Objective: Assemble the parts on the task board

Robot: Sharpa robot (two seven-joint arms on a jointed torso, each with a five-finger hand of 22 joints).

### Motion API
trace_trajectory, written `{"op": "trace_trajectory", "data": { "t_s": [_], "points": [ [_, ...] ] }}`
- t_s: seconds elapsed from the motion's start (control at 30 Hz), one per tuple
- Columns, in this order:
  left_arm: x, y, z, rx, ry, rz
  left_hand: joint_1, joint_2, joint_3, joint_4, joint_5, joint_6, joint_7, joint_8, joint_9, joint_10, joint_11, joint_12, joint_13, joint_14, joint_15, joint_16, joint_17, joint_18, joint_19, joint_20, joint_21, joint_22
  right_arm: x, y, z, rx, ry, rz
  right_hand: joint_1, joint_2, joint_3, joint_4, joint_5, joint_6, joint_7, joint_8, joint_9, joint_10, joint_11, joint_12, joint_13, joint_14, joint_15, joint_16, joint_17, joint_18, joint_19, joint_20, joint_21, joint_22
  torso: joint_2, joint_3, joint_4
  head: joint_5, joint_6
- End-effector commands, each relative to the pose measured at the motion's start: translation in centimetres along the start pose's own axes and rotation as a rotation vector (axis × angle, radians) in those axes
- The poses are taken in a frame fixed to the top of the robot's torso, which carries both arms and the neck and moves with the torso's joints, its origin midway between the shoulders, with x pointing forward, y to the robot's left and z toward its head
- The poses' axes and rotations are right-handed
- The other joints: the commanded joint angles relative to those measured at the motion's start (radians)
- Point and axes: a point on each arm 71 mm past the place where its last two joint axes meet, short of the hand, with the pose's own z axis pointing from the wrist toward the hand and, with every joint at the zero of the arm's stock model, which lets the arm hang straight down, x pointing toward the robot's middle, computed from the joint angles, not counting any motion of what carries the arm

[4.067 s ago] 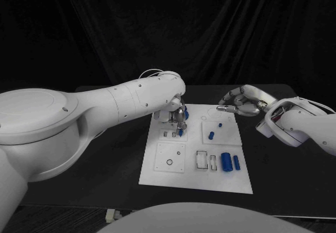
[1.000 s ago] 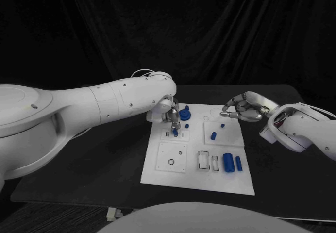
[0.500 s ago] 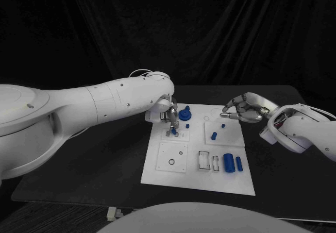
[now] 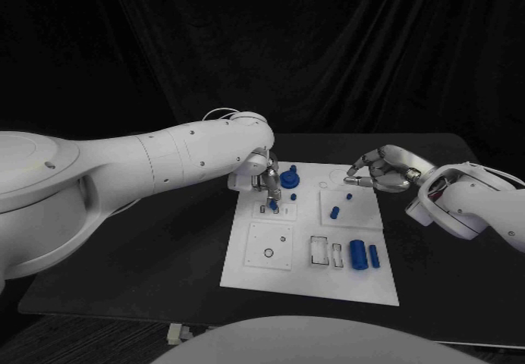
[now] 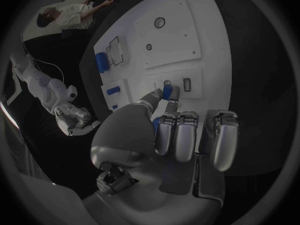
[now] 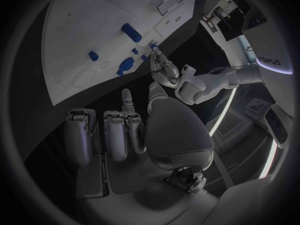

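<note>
Left hand: the left hand [image 4: 266, 184] is over the board's far-left part, fingers pointing down, pinching a small blue part [image 4: 272, 202] between fingertips; in the left wrist view that blue part [image 5: 167, 90] sits at the fingertips just above a small raised plate with slots.
Right hand: the right hand [image 4: 379, 172] hovers at the board's far-right corner, about 2 o'clock from the board's middle, fingers curled inward with thumb and a fingertip nearly meeting; whether anything lies between them cannot be told.
Surface: a black surface [image 4: 153, 250] carries the white task board [image 4: 309, 284] in its middle, long side running away from the robot.
Room: black curtain [image 4: 328, 68] behind the surface.
Task board: a flat white plate with three raised plates on it, one near and two far.
Knobbed blue part: a round blue part with a stem [image 4: 289, 179] stands at the board's 12 o'clock edge, just beside the left hand.
Far-right plate: two small blue pegs [image 4: 334, 212] stand on it, one behind the other.
Near-right area: a thick blue cylinder [image 4: 356, 253] lies at about 4 o'clock, with a thinner blue bar [image 4: 374, 255] just beside it toward the board's right edge.
Near-left plate: at about 7 o'clock, a white plate with a small ring mark [image 4: 266, 253].
</note>
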Motion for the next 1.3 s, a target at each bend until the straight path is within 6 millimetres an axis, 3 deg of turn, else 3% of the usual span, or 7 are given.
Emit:
{"op": "trace_trajectory", "data": {
  "t_s": [0.03,0.57,1.3],
  "points": [
    [-0.11,0.16,-0.13,-0.043,0.000,-0.003,-0.017,0.001,0.000,0.012,-0.014,0.009,-0.005,-0.001,0.003,0.106,-0.008,-0.004,0.262,0.104,-0.009,0.003,0.263,0.008,0.074,-0.006,-0.007,0.211,0.15,-0.15,-0.05,0.017,0.010,0.002,0.009,0.000,-0.006,-0.001,0.006,0.001,0.001,0.003,0.001,0.106,0.005,0.003,0.264,0.106,0.006,0.003,0.263,0.005,0.080,0.007,-0.007,0.246,0.000,0.0000,-0.0007,0.000,0.000],
    [0.02,0.18,-0.16,-0.042,0.002,-0.001,-0.070,-0.005,-0.004,0.061,-0.053,-0.008,0.002,-0.022,0.007,0.106,-0.002,-0.004,0.262,0.104,-0.005,0.003,0.263,0.010,0.070,-0.003,-0.014,0.204,0.21,-0.14,0.00,0.019,0.014,0.003,0.010,0.001,-0.006,-0.002,0.007,0.000,0.001,0.003,0.001,0.106,0.005,0.003,0.264,0.106,0.006,0.003,0.263,0.005,0.080,0.007,-0.007,0.246,0.000,0.0000,0.0002,0.006,0.000],
    [0.33,0.25,-0.26,-0.039,0.015,0.011,-0.066,-0.003,0.007,0.062,-0.033,-0.006,-0.001,-0.024,0.009,0.106,-0.004,-0.004,0.262,0.104,-0.006,0.003,0.263,0.014,0.062,-0.004,-0.025,0.190,0.41,-0.40,-0.06,0.028,0.022,0.004,0.017,0.004,-0.007,-0.003,0.019,-0.002,0.002,0.002,0.001,0.106,0.006,0.003,0.264,0.106,0.007,0.003,0.263,0.006,0.078,0.007,-0.011,0.244,0.000,0.0001,-0.0002,0.013,0.000]
  ]
}}
